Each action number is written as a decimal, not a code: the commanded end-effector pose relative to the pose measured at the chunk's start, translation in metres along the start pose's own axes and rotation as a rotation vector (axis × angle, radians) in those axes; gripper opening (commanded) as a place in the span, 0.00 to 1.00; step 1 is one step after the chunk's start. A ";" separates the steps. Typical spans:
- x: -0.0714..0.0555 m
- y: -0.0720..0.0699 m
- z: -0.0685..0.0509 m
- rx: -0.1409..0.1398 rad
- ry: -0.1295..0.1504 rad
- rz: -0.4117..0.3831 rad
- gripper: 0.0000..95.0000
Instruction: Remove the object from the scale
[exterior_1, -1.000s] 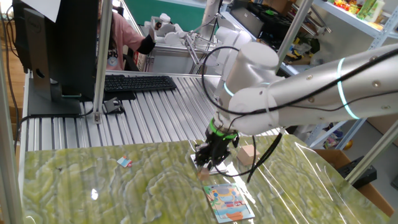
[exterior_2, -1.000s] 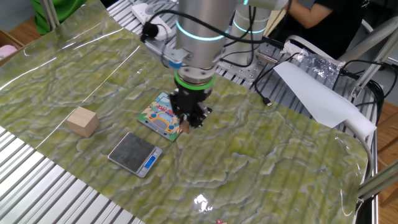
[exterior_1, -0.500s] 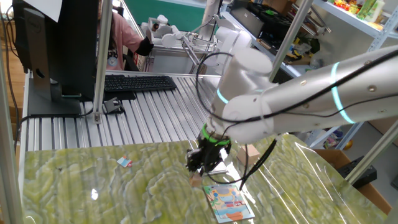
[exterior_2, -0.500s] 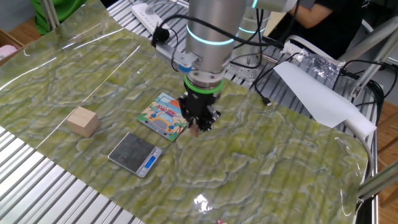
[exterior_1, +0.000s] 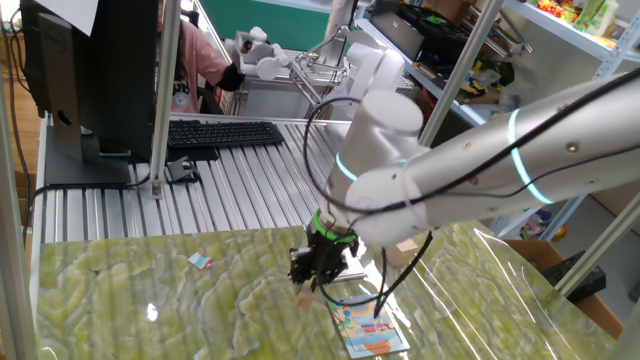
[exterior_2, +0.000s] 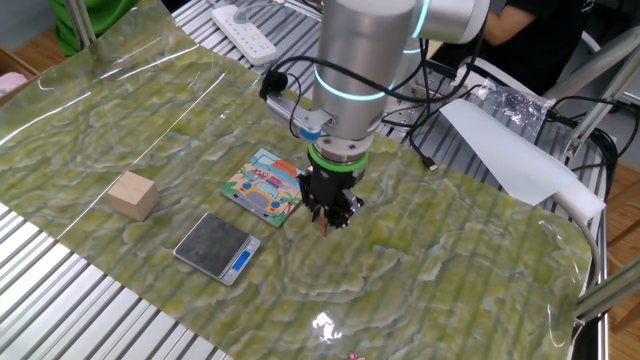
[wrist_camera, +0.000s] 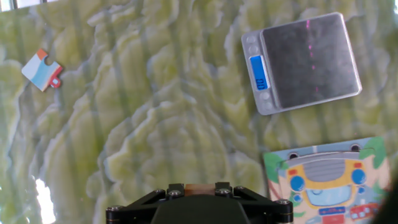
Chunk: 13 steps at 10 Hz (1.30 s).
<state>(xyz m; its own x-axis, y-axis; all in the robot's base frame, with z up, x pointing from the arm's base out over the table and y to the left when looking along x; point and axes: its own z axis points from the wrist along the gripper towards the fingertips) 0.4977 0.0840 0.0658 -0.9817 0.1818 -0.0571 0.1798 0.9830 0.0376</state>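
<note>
My gripper (exterior_2: 326, 222) is shut on the tiny tan-brown wooden cube (exterior_2: 322, 228) and holds it just above the green mat, right of the colourful card. In the hand view the cube (wrist_camera: 199, 188) sits between the two black fingers (wrist_camera: 175, 189) at the bottom edge. In one fixed view the gripper (exterior_1: 305, 290) hangs low with the cube (exterior_1: 303, 293) at its tip. The scale (exterior_2: 217, 247), a thin square pad with a blue strip, lies bare to the left of the gripper; it also shows in the hand view (wrist_camera: 301, 61) at the top right.
A colourful illustrated card (exterior_2: 262, 187) lies between the scale and the gripper and shows in the hand view (wrist_camera: 326, 180). A larger pale tan block (exterior_2: 133, 195) stands at the left. A small puzzle piece (wrist_camera: 41, 70) lies far off. The arm's cables hang near the gripper.
The gripper has carried the cube sideways, away from the scale and the card, to a spot over the open mat. It stays shut on the cube.
</note>
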 end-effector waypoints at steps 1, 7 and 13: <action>0.000 0.001 0.005 -0.002 0.001 0.000 0.00; 0.001 0.002 0.025 -0.003 -0.012 0.007 0.00; 0.003 0.004 0.038 -0.001 -0.023 0.014 0.40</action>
<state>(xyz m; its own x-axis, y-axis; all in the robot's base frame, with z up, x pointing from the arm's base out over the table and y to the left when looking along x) 0.4981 0.0905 0.0285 -0.9772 0.1980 -0.0770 0.1954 0.9799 0.0408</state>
